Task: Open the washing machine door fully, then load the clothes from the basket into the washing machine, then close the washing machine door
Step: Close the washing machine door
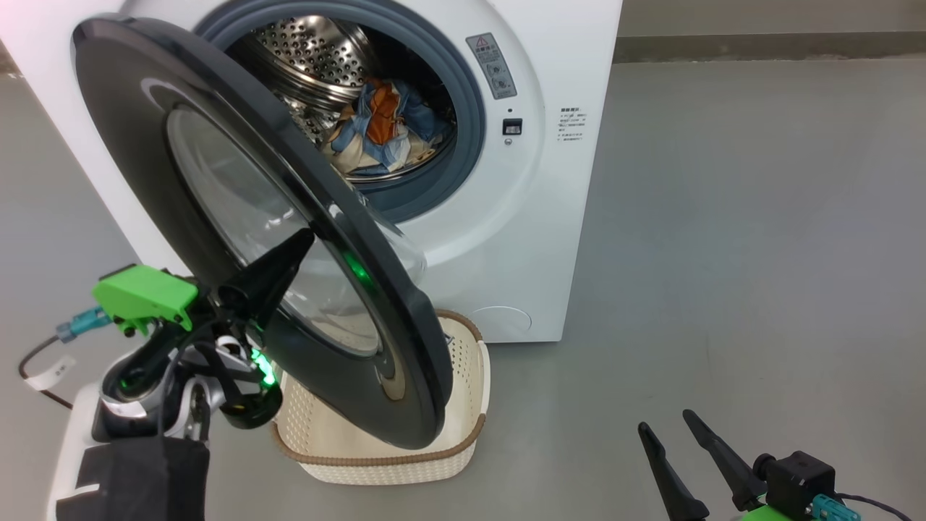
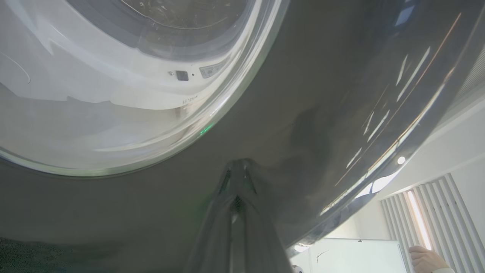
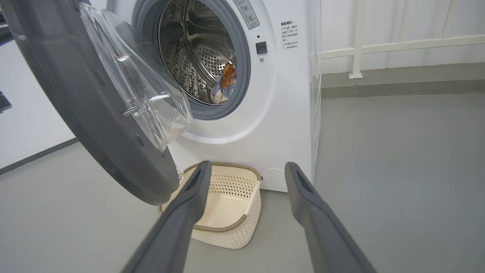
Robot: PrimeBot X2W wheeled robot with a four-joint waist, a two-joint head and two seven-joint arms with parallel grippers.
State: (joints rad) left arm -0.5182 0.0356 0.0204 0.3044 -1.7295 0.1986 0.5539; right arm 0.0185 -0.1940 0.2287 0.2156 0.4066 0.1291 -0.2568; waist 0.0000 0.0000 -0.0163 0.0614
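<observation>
Clothes [image 1: 383, 126] are seen inside the washing machine [image 1: 506, 239] drum; basket [image 1: 405, 459] is found empty below. Washing machine door [image 1: 145, 94] is found half-swung, so closing is judged outstanding. Left gripper [image 1: 307, 235] fingers are pressed together, tips against the door's outer face; right gripper [image 1: 664, 421] is spread wide, nothing held

The washing machine door [image 1: 239, 217] is glossy black and mirror-smooth, with a clear bulging window [image 3: 151, 94] that looks like glass. The washing machine [image 1: 535, 217] has a smooth white body with a soft sheen. Its drum [image 1: 311, 51] is bright perforated steel, ringed by a matt grey rubber seal [image 1: 469, 130]. The clothes [image 1: 383, 123], at five o'clock in the drum, are soft crumpled cloth. The basket [image 1: 463, 376] is perforated cream plastic with a brown woven-look rim [image 1: 405, 457]. The floor [image 1: 723, 289] is smooth matt grey. The right gripper [image 3: 247, 165] has matt dark plastic jaws.
</observation>
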